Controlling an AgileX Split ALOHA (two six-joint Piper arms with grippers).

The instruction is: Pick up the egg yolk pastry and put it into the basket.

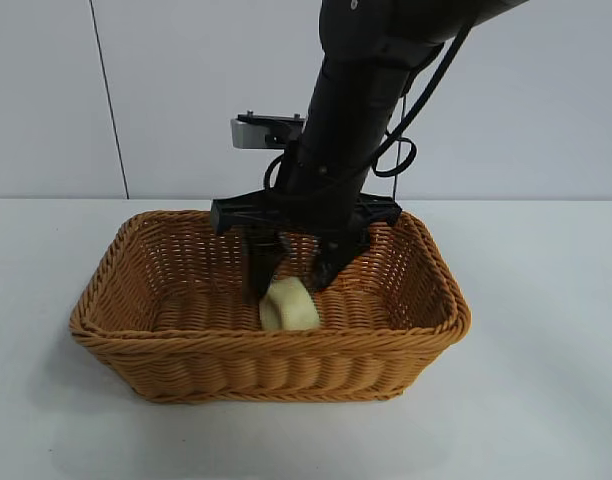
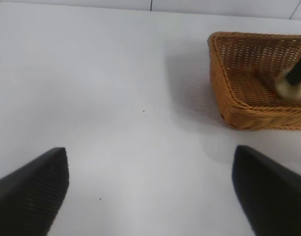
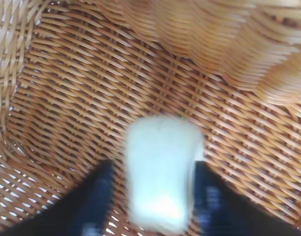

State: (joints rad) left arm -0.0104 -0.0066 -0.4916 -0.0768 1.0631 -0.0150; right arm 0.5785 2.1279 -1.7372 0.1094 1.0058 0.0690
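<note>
No brand, label or writing can be read anywhere in these views. The basket [image 1: 271, 345] stands on the plain white desk [image 1: 546, 400], in front of a pale panelled wall [image 1: 186, 90]. The right arm [image 1: 351, 110] reaches steeply down into it from above, and a small grey box [image 1: 266, 131] is fixed to the arm's far side.

The right gripper [image 1: 291, 272] is down inside the basket, with its dark fingers [image 3: 94, 201] on either side of the egg yolk pastry [image 1: 289, 305]. In the right wrist view the pastry sits between the fingers with a thin gap showing on one side, so they stand apart around it, not clamped on it. The pastry rests on the woven floor of the basket, close to the near wall and roughly midway along it.

The left gripper [image 2: 150, 191] is parked well away from the basket over bare desk, its two fingers [image 2: 35, 189] spread wide with nothing between them. From there the basket shows at the far side, with the pastry and one dark finger of the right gripper inside it.
</note>
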